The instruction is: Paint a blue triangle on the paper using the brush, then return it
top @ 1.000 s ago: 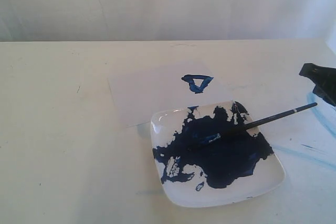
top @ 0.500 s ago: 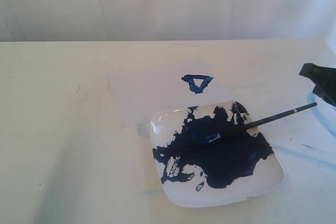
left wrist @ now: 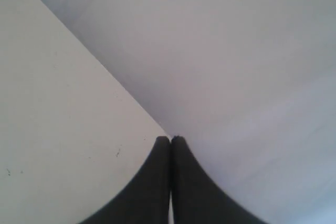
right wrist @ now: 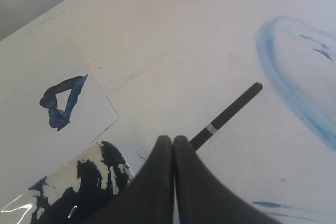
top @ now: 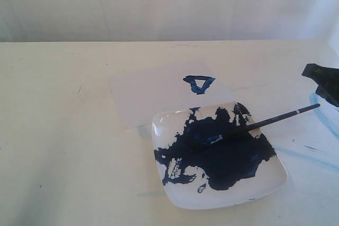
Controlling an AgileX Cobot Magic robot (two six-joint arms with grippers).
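Observation:
A small dark-blue triangle is painted near one corner of the pale paper, also seen as the triangle on the paper in the right wrist view. The black-handled brush lies with its tip in the dark paint of the white plate and its handle sticking out past the rim; the handle shows its silver band. My right gripper is shut and empty, above the handle and clear of it; in the exterior view it sits at the right edge. My left gripper is shut on nothing, over bare table.
Pale blue smears mark the table right of the plate, seen as smears in the right wrist view. The white table stretches left of the paper. A white backdrop stands behind.

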